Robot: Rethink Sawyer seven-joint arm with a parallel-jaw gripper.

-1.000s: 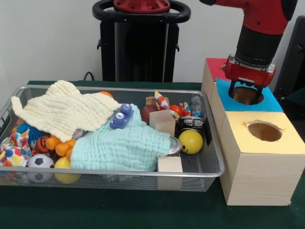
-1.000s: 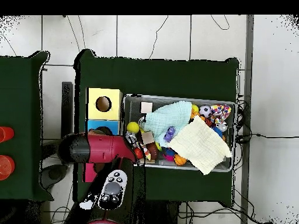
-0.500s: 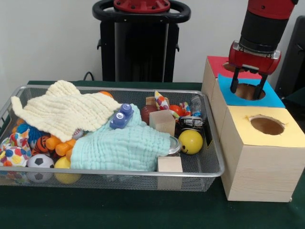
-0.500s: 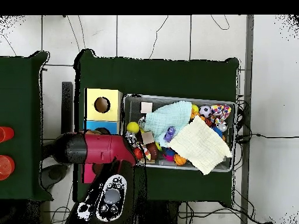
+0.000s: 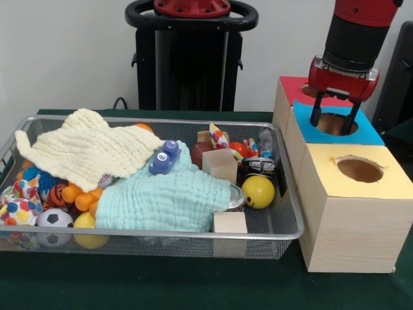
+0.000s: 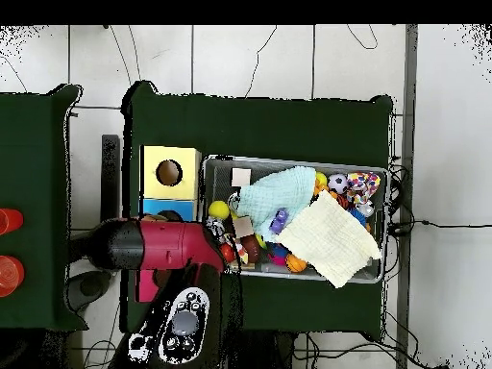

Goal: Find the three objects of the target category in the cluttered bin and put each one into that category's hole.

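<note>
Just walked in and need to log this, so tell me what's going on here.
The red and black arm holds its claw open and empty just above the hole in the blue-topped box, beside the wire bin. The bin remains cluttered: a yellow cloth and a mint cloth lie over balls, wooden blocks and small toys. A yellow ball sits near the bin's box-side end.

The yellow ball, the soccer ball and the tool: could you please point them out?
yellow ball [image 5: 258,192], front view, its middle.
soccer ball [image 5: 53,220], front view, white top.
tool [image 5: 333,119], front view, between its tips.
</note>
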